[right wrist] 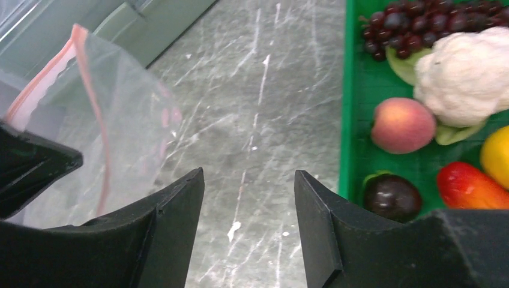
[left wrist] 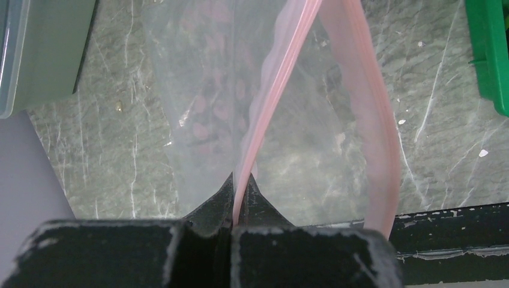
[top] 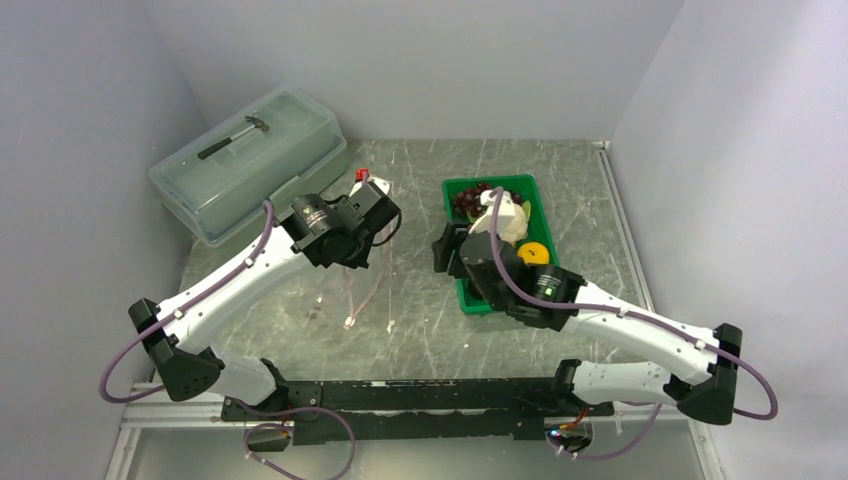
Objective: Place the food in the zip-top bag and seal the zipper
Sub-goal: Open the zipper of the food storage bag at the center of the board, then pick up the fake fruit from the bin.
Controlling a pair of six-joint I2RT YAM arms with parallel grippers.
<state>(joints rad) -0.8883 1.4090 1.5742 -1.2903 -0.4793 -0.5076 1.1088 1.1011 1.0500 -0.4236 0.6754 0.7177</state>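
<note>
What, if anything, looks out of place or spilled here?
Nothing stands out. The food all sits in the green tray, none spilled. The left gripper pinches one lip of the pink strip on the bag, so its mouth gapes; the right gripper is open and empty.

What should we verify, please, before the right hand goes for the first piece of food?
1. The left hand is shut on the zipper: ok.
2. The zip-top bag has its mouth parted: ok.
3. The right hand is open and empty: ok.
4. The right hand is over food: not ok; it faces the table beside the green tray.
5. Food bagged: not ok; the peach and plum lie in the tray.
</note>
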